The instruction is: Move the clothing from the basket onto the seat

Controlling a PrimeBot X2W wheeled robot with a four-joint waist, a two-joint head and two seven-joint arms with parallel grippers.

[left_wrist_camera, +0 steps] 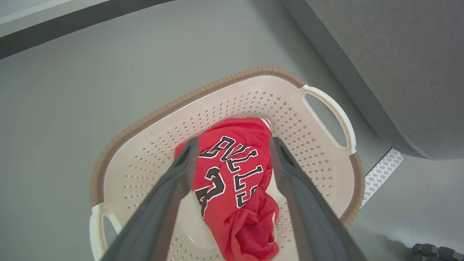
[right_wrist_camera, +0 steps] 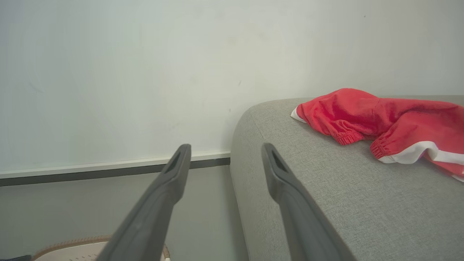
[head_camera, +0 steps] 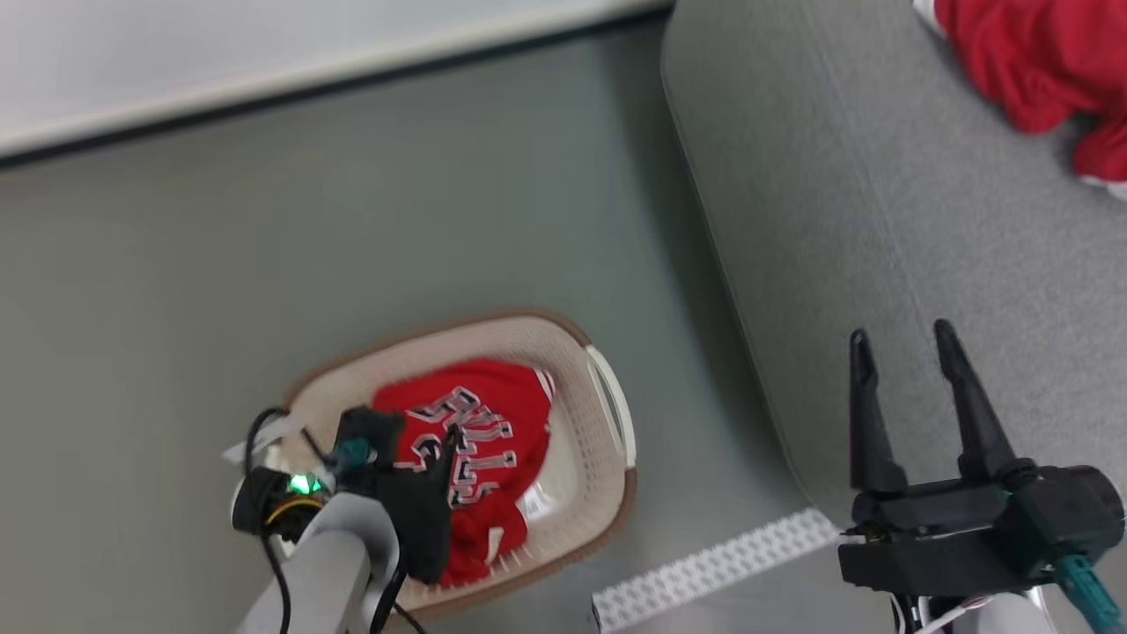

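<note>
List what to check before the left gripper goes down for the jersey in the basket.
1. Left gripper open: ok, fingers spread wide.
2. Left gripper lined up over the jersey: ok, in the left wrist view the jersey lies between the fingers.
3. Jersey free to lift: ok, it lies crumpled in the basket with nothing on top.
4. Gap between fingertips and jersey: cannot tell.
5. Right gripper out of the way: ok, it is open, over the seat and away from the basket.
6. Room on the seat: ok, bare fabric beside the red garment.
</note>
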